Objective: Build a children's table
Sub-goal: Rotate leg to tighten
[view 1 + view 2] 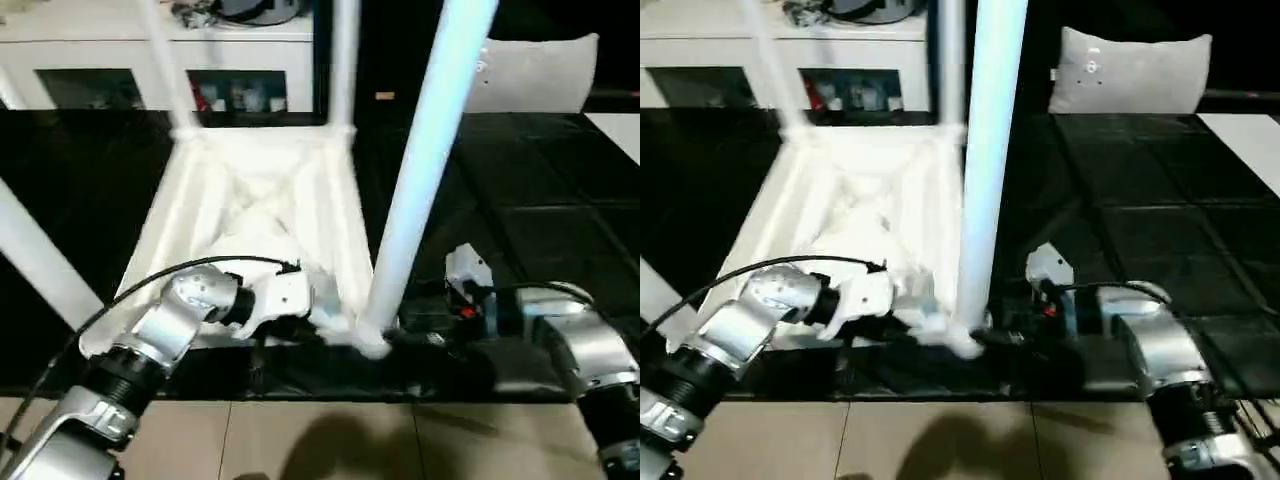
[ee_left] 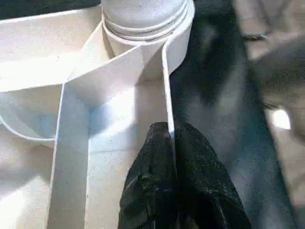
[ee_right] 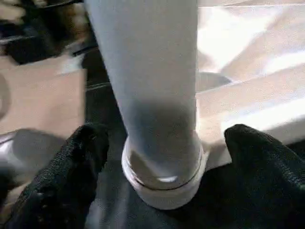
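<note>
So the white plastic square tabletop (image 1: 255, 215) is lying upside down on the black-covered table, ribbed underside facing up, with white tapered tube legs standing in its corner sockets. The one in play is the near leg (image 1: 425, 170), planted in the round corner socket (image 3: 164, 183) right between the two grippers.

Left gripper (image 2: 172, 138): fingers pinched shut on the thin white side wall (image 2: 167, 86) of the tabletop, one black fingertip (image 2: 155, 148) on each side of it, with the socket just ahead of the tips. That looks like the anchor hand, keeping the top from sliding or tipping.

Right gripper (image 3: 164, 157): jaws spread wide, not gripping anything. The base of the leg sits between the two black pads (image 3: 88, 152) with clear gap on both sides.

My read is that this leg is at the seating stage. In the right wrist view a couple of ridges show at the bottom of the tube right at the socket lip, so I can't tell if it's fully home.

If I were doing it:
- keep the left pinch firm on the wall so the top doesn't creep
- if the right jaws close again, centre the tube between the pads first and grab low, near the socket
- push straight along the leg, since a sideways shove on a long tube could lever the corner up
- check the leg stands in line with the others
</note>
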Robot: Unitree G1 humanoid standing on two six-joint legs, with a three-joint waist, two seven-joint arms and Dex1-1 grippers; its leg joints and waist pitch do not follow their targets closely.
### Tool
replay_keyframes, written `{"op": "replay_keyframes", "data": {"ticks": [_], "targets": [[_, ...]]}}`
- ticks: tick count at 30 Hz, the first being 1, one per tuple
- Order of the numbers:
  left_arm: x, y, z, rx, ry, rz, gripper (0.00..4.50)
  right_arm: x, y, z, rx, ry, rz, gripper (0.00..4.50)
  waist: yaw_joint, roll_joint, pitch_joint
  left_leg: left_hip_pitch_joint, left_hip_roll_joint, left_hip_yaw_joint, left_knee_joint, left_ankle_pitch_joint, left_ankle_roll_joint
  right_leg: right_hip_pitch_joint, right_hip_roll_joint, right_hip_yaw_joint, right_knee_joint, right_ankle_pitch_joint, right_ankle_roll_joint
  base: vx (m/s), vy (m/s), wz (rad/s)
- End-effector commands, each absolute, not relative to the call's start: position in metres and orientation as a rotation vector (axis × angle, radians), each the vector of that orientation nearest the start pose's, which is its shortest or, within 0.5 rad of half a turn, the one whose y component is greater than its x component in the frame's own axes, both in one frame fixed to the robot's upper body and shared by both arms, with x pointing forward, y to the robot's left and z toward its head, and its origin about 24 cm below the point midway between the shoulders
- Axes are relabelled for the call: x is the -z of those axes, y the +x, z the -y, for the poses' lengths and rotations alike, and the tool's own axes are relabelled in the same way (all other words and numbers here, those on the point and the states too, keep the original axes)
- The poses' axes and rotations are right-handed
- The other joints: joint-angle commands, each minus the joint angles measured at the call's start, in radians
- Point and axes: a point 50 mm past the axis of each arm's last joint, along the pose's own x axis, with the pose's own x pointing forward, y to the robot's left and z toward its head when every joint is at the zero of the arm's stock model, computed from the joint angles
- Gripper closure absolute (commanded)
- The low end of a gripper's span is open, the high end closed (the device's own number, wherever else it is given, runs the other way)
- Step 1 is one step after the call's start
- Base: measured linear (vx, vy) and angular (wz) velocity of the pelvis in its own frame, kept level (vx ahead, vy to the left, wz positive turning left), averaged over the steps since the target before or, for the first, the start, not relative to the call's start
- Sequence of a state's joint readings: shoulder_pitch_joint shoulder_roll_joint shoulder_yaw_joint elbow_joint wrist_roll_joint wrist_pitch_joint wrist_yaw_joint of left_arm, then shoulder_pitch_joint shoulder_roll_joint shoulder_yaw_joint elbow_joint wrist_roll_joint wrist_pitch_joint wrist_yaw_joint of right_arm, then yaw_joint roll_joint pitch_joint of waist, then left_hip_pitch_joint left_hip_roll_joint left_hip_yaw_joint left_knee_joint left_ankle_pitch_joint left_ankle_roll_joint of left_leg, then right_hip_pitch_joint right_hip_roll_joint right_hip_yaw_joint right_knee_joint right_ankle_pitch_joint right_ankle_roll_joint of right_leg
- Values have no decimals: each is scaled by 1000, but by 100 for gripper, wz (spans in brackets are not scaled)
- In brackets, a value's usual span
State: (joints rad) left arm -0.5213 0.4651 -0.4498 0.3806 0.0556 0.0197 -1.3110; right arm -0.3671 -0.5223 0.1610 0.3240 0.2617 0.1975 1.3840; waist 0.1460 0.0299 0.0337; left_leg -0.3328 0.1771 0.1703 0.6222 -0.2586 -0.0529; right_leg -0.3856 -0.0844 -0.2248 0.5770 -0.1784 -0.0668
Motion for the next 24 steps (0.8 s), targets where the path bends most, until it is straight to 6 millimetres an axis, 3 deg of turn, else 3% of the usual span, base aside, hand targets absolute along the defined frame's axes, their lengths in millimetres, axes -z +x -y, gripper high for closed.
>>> {"op": "replay_keyframes", "data": {"ticks": [1,2,3,9,17,24], "targets": [[-49,279,-112,1708,697,-457,450,-66,277,177,-1460,-124,-376,60,-3,-12,-66,-8,88,-32,-66,21,103,62,-113,102,-67,-229,10,0,0,0],[-49,278,-114,1729,708,-464,450,-65,274,177,-1500,-131,-397,75,0,-11,-66,-7,88,-31,-66,22,99,62,-113,102,-67,-233,8,0,0,0],[-50,278,-114,1742,716,-468,450,-65,273,176,-1519,-128,-410,86,1,-17,-65,-9,86,-31,-67,21,98,63,-114,102,-67,-243,11,0,0,0],[-50,276,-115,1782,734,-478,450,-60,272,171,-1574,-110,-437,139,1,-16,-65,-10,82,-30,-69,9,80,64,-113,100,-74,-272,28,0,0,0],[-50,275,-114,1802,720,-477,450,-60,269,170,-1610,-71,-450,210,1,-16,-67,-10,84,-32,-67,23,81,64,-113,100,-69,-249,25,0,0,0],[-50,275,-114,1755,643,-476,450,-63,269,176,-1585,-40,-438,239,0,-14,-66,-10,86,-31,-68,16,75,65,-113,100,-70,-252,20,0,0,0]]}}
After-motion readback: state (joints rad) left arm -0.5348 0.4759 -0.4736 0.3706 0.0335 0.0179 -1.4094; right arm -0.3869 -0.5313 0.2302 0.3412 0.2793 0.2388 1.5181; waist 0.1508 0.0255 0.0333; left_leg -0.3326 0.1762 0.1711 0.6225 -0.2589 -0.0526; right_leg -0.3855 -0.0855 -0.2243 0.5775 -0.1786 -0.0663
